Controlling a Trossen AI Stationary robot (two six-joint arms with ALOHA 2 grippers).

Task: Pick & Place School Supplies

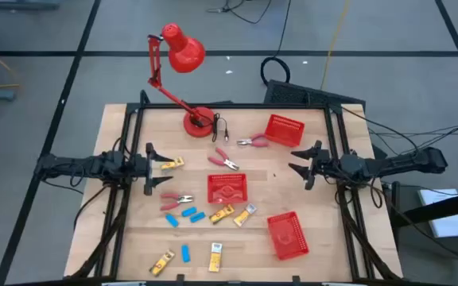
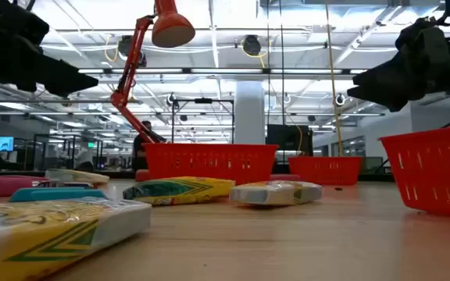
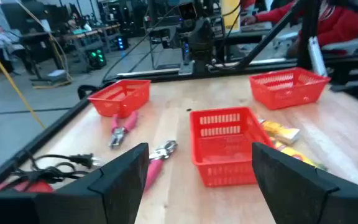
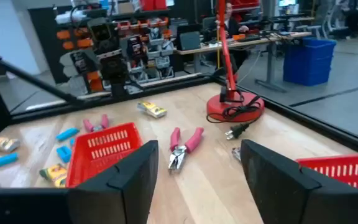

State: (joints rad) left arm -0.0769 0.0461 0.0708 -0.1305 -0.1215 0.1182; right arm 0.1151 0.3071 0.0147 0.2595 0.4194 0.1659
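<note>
Right up against the low camera lies a yellow-and-white packet (image 2: pixel 49 230), flat on the wooden surface (image 1: pixel 308 206) at the bottom left of that frame, with more packets (image 2: pixel 182 189) lined up behind it. From above, everything is scattered across the surface: blue blocks (image 1: pixel 189 213) sit left of centre in the lower half, one more blue block (image 1: pixel 186 253) near the bottom edge between two packets (image 1: pixel 215 256), and another pair of packets (image 1: pixel 233 214) just below the centre basket (image 1: pixel 227 188). Red-handled pliers (image 1: pixel 176 200) lie left of that centre basket, a second pair (image 1: pixel 224 160) just above it, and a third (image 1: pixel 253 142) beside the upper basket (image 1: pixel 285 130) toward the upper right. A third basket (image 1: pixel 287 235) sits in the lower right. The red desk lamp (image 1: pixel 183 56) stands with its base at the upper middle of the surface. The left tool (image 1: pixel 150 168) hangs at the left edge, fingers spread wide and holding nothing, with a packet (image 1: pixel 171 164) on the surface just beside it. The right tool (image 1: pixel 307 164) hangs at the right side, likewise spread wide and empty, well apart from the pliers. Both sit raised above the surface in the low view.
</note>
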